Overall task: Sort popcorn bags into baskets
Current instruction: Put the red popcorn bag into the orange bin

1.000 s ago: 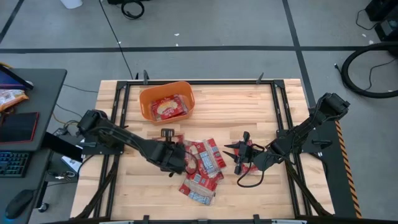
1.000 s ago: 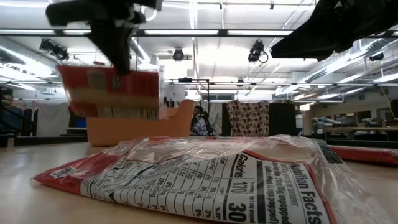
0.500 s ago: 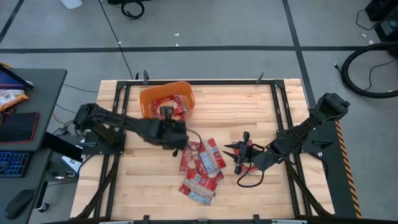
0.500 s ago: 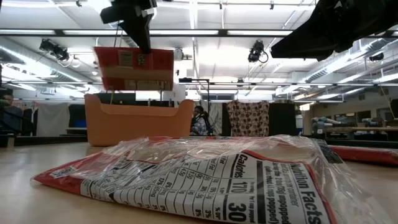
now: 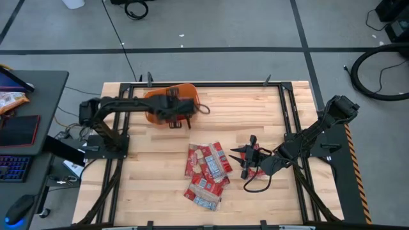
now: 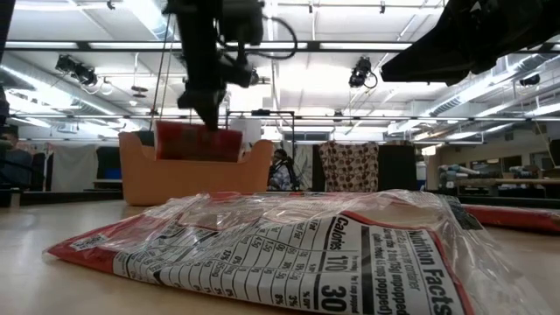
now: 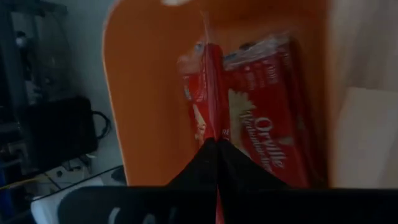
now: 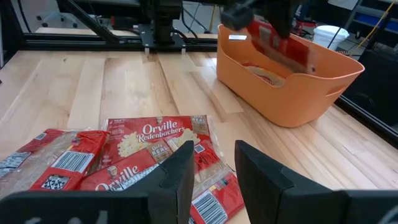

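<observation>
The left end effector [image 5: 181, 112] has moved from the middle of the table [image 5: 255, 102] to just over the orange basket [image 5: 153, 103] near the table's far edge. 1 second ago it was well above the table beside the pile of bags; half a second ago it was partway there, with the bag hanging high. Now its fingers are pressed tight on a red popcorn bag [image 6: 198, 142], pinching it by the top edge. In the low view the held bag hangs down, with its lower part behind the basket's wall [image 6: 140, 175]. In the left wrist view the held bag [image 7: 211, 93] stands on edge above another bag [image 7: 267, 112] lying flat inside the basket. The right end effector [image 5: 245, 159] has not moved. It waits well above the table on the right side, with its fingers [image 8: 174, 177] spread apart and nothing between them. The pile of loose bags [image 5: 208, 172] lies in the middle of the table just beside it, and it looks the same as before. 1 bag [image 6: 297, 254] lies very close to the low camera.
</observation>
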Available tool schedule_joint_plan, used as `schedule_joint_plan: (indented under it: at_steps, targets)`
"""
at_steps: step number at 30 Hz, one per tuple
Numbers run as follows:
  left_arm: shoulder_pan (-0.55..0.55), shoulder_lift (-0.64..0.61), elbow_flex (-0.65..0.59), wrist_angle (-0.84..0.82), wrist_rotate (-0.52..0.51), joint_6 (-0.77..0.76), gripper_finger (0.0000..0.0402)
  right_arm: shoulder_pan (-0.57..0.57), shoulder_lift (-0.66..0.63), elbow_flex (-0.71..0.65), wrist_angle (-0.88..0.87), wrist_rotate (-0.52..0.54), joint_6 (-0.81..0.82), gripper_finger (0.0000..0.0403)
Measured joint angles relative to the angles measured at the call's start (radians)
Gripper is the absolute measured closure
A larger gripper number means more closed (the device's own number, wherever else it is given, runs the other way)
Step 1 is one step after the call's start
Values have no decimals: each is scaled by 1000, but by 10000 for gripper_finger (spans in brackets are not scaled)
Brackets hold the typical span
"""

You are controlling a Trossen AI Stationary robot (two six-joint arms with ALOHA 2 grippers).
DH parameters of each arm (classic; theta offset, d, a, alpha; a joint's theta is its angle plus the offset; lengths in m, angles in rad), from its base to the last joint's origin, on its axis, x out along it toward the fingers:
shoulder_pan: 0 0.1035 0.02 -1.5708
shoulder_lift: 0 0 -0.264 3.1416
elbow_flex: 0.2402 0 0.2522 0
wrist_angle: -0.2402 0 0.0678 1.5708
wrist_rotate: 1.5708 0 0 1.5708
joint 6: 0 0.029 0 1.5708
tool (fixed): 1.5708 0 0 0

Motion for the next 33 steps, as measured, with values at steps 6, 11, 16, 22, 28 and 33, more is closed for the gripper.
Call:
schedule_joint_plan:
  at_steps: [6, 11, 16, 22, 28, 33]
  targets:
    - [114, 0, -60, 104, 49, 99, 397, 0, 0, 0, 0, 0, -4, 282]
    - [137, 0, -62, 100, 55, 65, 347, 0, 0, 0, 0, 0, -7, 282]
    - [87, 0, -51, 69, 53, 62, 293, 0, 0, 0, 0, 0, -7, 282]
    - [-49, 0, -19, 84, 370, 76, 278, 0, 0, 0, 0, 0, -7, 282]
    - [-186, 3, -19, 158, 560, 73, 277, -1, 0, 0, 0, -14, 2, 282]
    - [-293, 4, -19, 193, 544, 49, 276, -5, 0, 0, 0, -22, -3, 282]
